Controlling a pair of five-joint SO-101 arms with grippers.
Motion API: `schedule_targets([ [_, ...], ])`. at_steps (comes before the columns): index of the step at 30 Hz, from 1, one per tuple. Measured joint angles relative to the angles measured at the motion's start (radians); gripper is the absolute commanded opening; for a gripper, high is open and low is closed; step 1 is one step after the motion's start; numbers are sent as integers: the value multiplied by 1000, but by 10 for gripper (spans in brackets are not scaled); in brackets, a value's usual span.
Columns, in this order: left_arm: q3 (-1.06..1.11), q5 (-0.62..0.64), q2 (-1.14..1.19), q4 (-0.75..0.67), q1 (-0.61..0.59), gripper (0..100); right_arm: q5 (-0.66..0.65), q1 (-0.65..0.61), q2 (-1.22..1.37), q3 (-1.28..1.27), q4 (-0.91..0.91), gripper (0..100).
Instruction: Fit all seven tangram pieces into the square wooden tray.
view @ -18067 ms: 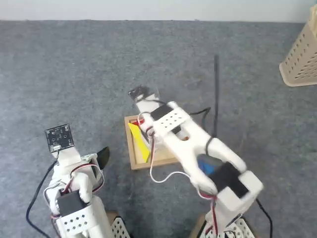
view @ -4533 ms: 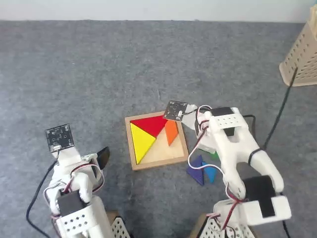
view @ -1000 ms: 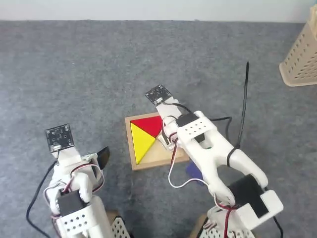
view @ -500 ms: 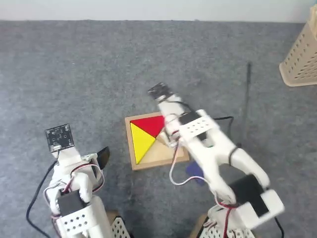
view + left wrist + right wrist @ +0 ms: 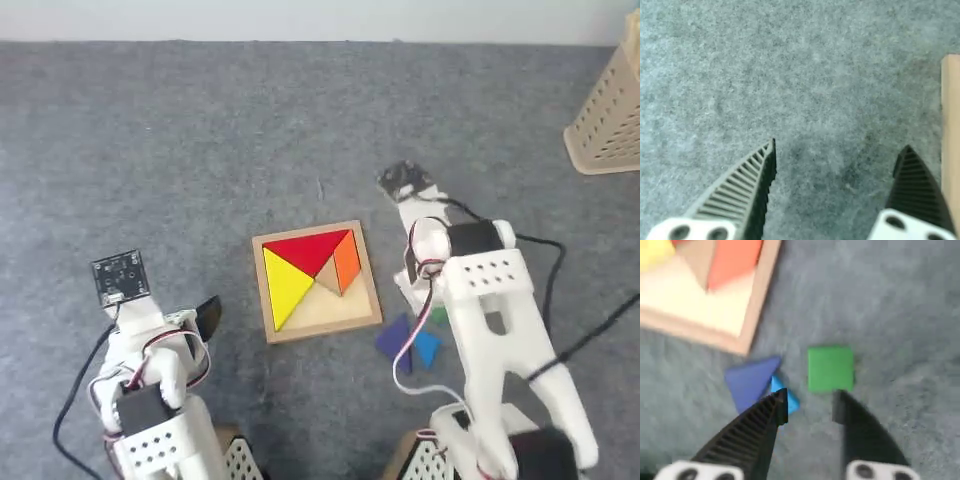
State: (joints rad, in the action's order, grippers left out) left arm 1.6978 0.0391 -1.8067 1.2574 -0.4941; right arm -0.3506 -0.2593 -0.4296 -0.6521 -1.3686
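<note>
The square wooden tray holds a red triangle, a yellow triangle and an orange piece. To its right on the carpet lie a purple triangle, a blue triangle and a green square. My right arm stands over these loose pieces. My right gripper is open and holds nothing, just short of the green square, with the blue triangle and purple triangle beside one finger. My left gripper is open over bare carpet left of the tray.
Grey carpet covers the table. A beige perforated container stands at the far right edge. The left arm sits at the near left. A black cable trails from the right arm.
My right arm has swung right, off the tray, to above the loose pieces, uncovering the orange piece in the tray. The left arm has not moved.
</note>
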Motion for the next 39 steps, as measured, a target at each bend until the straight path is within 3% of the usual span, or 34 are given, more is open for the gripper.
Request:
schedule_targets([
  [5,0,0,0,0,0,354,-146,57,161,-18,49,259],
  [18,0,0,0,0,0,354,-163,81,439,-18,250,252],
  [25,0,0,0,0,0,354,-163,91,453,-5,258,63],
  [30,0,0,0,0,0,354,-130,87,459,63,221,44],
  [34,0,0,0,0,0,354,-104,32,456,190,117,44],
  [39,0,0,0,0,0,354,-35,-167,397,310,55,48],
])
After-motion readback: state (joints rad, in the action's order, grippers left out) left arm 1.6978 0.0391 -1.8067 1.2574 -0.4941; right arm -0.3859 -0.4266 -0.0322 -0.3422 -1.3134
